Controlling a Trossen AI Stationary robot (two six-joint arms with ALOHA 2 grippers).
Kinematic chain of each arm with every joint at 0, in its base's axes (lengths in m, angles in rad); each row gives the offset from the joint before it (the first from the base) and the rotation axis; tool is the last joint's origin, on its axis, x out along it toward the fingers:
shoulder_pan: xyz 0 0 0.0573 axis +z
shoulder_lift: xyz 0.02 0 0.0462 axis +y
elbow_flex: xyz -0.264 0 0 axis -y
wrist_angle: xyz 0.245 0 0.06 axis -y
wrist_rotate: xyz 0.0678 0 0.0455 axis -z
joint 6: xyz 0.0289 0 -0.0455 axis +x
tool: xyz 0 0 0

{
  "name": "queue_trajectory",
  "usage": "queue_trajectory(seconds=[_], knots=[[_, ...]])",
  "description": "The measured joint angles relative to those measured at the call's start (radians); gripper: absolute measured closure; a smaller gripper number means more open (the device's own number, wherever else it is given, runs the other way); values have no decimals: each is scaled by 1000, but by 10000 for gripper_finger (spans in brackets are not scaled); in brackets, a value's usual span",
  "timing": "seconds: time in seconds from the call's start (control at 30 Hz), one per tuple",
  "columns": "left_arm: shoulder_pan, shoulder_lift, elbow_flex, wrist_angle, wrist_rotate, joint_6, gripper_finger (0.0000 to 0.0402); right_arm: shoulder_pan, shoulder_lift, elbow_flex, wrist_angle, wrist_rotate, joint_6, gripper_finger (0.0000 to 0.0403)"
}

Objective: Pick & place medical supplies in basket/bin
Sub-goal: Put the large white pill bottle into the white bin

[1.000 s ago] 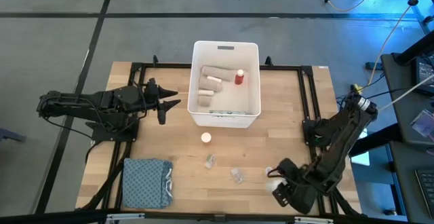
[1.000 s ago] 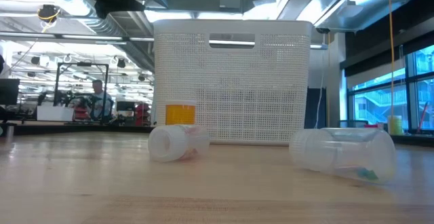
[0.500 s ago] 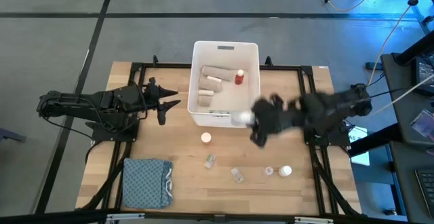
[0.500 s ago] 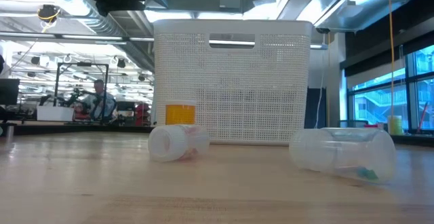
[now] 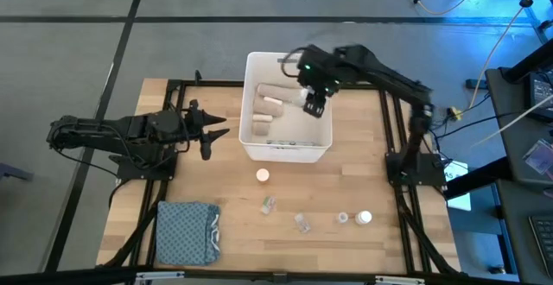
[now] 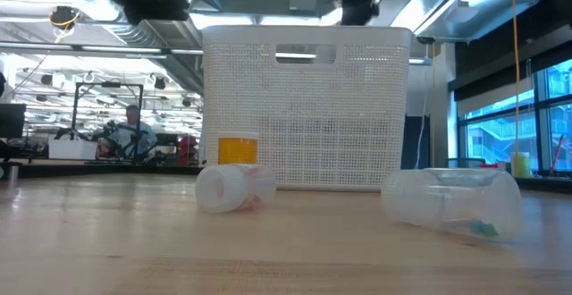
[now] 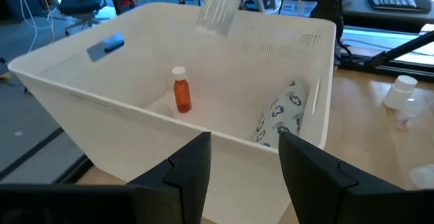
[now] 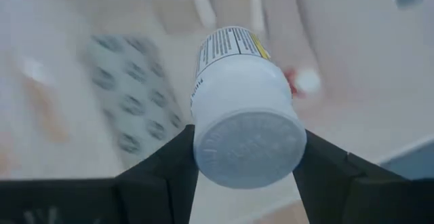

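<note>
From above, the white tub (image 5: 288, 108) stands at the far middle of the wooden counter (image 5: 363, 173). The right pincer (image 5: 314, 101) hangs over the tub's right side, holding a white bottle (image 5: 313, 102) above the opening. Inside the tub lie beige bandage rolls (image 5: 263, 112) and a flat dotted packet (image 5: 289, 142) against the near wall. The left pincer (image 5: 216, 129) waits just left of the tub, fingers partly apart and empty. On the counter nearer than the tub sit a pill bottle (image 5: 263, 175), two clear vials (image 5: 268, 205) and two white-capped bottles (image 5: 354, 218). A folded blue-grey cloth (image 5: 187, 233) lies at the near left corner.

At counter height, the tub's perforated wall (image 6: 307, 107) fills the middle, with the right arm dark above its rim. A fallen vial (image 6: 234, 188) lies in front of it, a bigger clear one (image 6: 452, 203) to the right, and an orange-labelled bottle (image 6: 237, 149) stands behind.

The left wrist camera looks between its own parted fingers (image 7: 188, 170) into the tub, where a red bottle with a white cap (image 7: 180, 91) stands near the dotted packet (image 7: 281, 115); the held bottle (image 7: 219, 10) blurs above the rim.

The right wrist camera shows the white bottle (image 8: 245, 108) clamped between both fingers (image 8: 166, 166), cap toward the lens, over the tub's contents.
</note>
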Motion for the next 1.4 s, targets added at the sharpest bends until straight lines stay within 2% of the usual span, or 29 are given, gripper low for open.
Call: queue_trajectory(seconds=[0.07,0.23,0.57,1.4], knots=[[0,0,0,-8,0,-25,235,-39,76,47,-58,-2,-31,207],[0,0,0,-19,0,-35,235,-91,198,95,-45,-69,-153,206],[0,0,0,-19,2,-35,235,-139,354,95,-48,-73,-183,206],[0,0,0,-64,4,-34,235,-165,519,94,-47,-74,-179,204]])
